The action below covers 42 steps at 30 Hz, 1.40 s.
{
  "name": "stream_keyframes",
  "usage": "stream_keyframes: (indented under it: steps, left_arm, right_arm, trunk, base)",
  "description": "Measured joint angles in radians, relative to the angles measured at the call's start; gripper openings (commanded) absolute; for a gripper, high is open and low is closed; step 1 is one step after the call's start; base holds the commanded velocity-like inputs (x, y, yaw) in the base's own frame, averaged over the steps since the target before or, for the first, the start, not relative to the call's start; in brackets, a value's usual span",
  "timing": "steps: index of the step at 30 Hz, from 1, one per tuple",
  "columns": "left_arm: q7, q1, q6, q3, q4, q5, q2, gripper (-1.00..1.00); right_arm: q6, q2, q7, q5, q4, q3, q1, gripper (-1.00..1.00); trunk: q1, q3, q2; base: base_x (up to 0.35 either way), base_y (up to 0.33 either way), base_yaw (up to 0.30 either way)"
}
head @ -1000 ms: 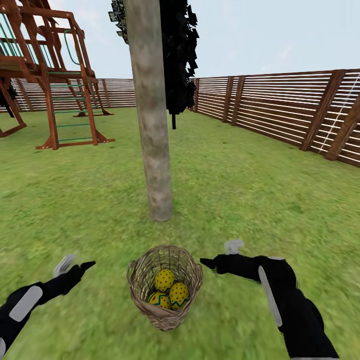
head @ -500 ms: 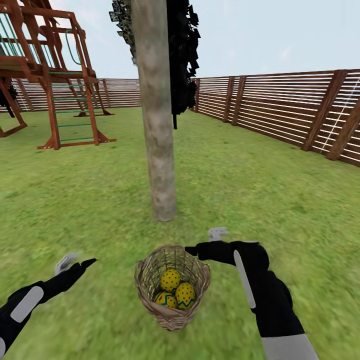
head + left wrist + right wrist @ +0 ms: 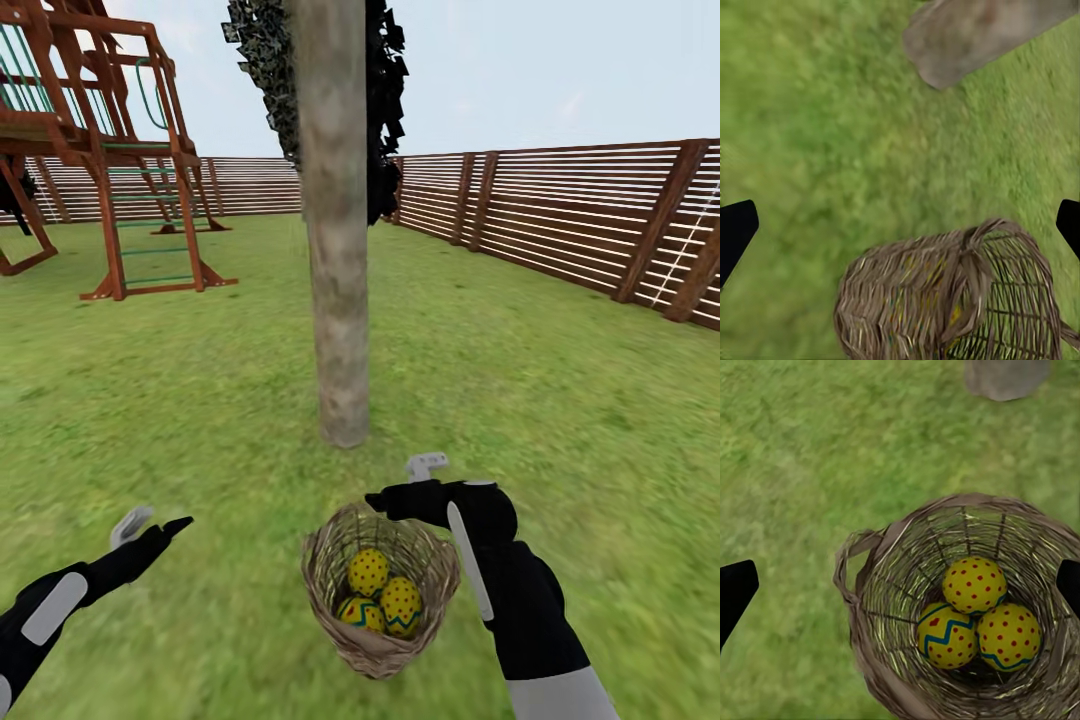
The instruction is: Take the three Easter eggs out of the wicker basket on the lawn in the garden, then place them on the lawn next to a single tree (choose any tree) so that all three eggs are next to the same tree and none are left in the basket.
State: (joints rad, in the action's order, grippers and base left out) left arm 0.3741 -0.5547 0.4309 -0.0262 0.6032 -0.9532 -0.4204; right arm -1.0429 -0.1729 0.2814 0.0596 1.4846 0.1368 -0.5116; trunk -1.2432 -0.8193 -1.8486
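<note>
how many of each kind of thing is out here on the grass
eggs: 3
basket: 1
tree trunk: 1
dark tree: 1
play frame: 1
total: 7

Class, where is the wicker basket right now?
In the head view, the wicker basket stands on the lawn before the tree, below the right gripper.
</note>
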Motion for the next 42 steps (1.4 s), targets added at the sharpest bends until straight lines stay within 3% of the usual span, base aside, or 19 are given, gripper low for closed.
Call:
stream_keyframes:
  steps: [12, 19, 28, 41, 42]
  left_arm:
    - [0.000, 0.000, -0.035, -0.031, 0.000, 0.000, 0.001, 1.00]
    - [0.000, 0.000, -0.067, -0.039, -0.002, -0.001, 0.003, 1.00]
    - [-0.001, 0.000, -0.071, -0.061, -0.003, -0.001, 0.006, 1.00]
    - [0.000, 0.000, -0.072, -0.073, -0.002, -0.002, 0.010, 1.00]
    - [0.000, 0.000, -0.072, -0.073, -0.002, -0.003, 0.010, 1.00]
  right_arm:
    - [0.000, 0.001, -0.064, -0.002, -0.008, -0.005, 0.003, 1.00]
    - [0.000, 0.003, -0.136, -0.006, -0.028, -0.006, 0.017, 1.00]
    - [0.000, 0.004, -0.140, -0.008, -0.037, -0.043, 0.018, 1.00]
    - [0.000, 0.014, -0.137, -0.010, -0.096, -0.054, 0.017, 1.00]
    - [0.000, 0.015, -0.137, -0.008, -0.097, -0.074, 0.017, 1.00]
  trunk:
    - [0.000, 0.000, 0.000]
    - [0.000, -0.010, 0.000]
    - [0.000, -0.025, 0.000]
    - [0.000, -0.046, 0.000]
    - [0.000, -0.048, 0.000]
  base:
    - [0.246, 0.200, 0.000]
    - [0.049, 0.039, 0.000]
    - [0.001, 0.001, 0.000]
    - [0.000, 0.000, 0.000]
    - [0.000, 0.000, 0.000]
